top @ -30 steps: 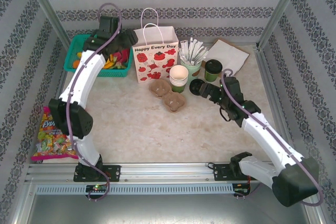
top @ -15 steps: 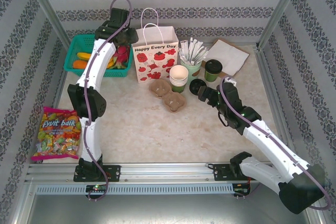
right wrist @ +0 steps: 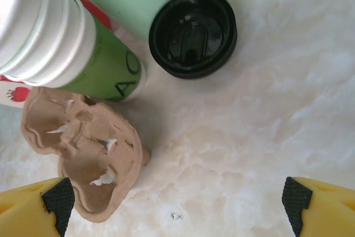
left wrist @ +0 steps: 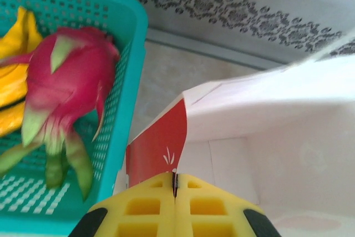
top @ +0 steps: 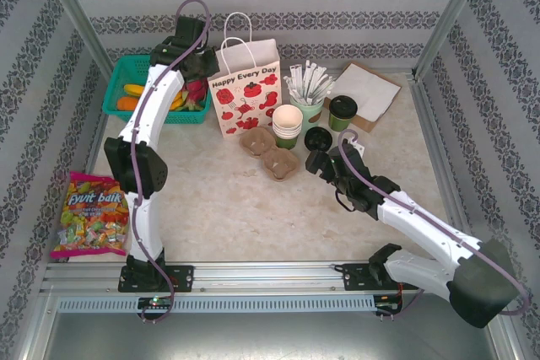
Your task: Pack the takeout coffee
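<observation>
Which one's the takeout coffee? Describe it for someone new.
Start at the white bag with red print at the back of the table. Right of it, past the cup of white sticks, stands the takeout coffee: the one green cup wearing a black lid.

I count one lidded coffee (top: 342, 112), one loose lid (top: 319, 138), one paper bag (top: 245, 90), one pulp carrier (top: 256, 141) (two wells), one basket (top: 118, 82).

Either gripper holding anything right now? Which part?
Left gripper pinches the paper bag by its top rim, at the side nearest the basket. Right gripper is open, holding nothing.
</observation>
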`<state>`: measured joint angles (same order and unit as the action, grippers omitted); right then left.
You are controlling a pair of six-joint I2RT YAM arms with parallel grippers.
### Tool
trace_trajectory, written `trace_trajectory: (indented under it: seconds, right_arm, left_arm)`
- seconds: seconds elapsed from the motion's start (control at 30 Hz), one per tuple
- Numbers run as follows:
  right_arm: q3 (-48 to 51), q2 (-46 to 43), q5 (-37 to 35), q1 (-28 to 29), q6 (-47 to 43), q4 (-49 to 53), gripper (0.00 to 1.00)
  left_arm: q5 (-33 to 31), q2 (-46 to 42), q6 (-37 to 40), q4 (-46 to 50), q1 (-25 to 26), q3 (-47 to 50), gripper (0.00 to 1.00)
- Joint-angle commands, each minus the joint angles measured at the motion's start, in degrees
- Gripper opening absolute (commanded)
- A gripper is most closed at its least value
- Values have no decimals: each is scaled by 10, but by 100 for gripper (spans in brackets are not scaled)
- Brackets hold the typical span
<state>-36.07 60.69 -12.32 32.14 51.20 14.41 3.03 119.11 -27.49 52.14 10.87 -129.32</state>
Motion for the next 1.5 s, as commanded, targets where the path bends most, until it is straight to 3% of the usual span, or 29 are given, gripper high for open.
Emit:
trace_trajectory:
  seconds: [0.0,0.33,0.43,0.53,0.73,1.13,1.47]
  right_arm:
    - [10,13,19,7,18,-36,98]
    - [-13,70,59,15,17,-54,98]
    - [-48,102,39,28,18,9,98]
    - [-80,142,70,26,1,46,98]
    - [-107,224,104,31,7,56,85]
    - [-166,284,88,-33,-187,194,54]
    - [-169,266,54,-82,-216,277,48]
  left_arm:
    - [10,-80,-37,-7,6,60,0]
    - [2,-243,-85,-68,16,270,0]
    - [-7,-284,-91,-65,20,326,0]
    - [-14,-327,-99,-71,20,383,0]
    - [-5,-375,-108,-72,20,445,0]
    - [33,-446,-92,-27,21,512,0]
    - [101,-485,-114,-33,44,569,0]
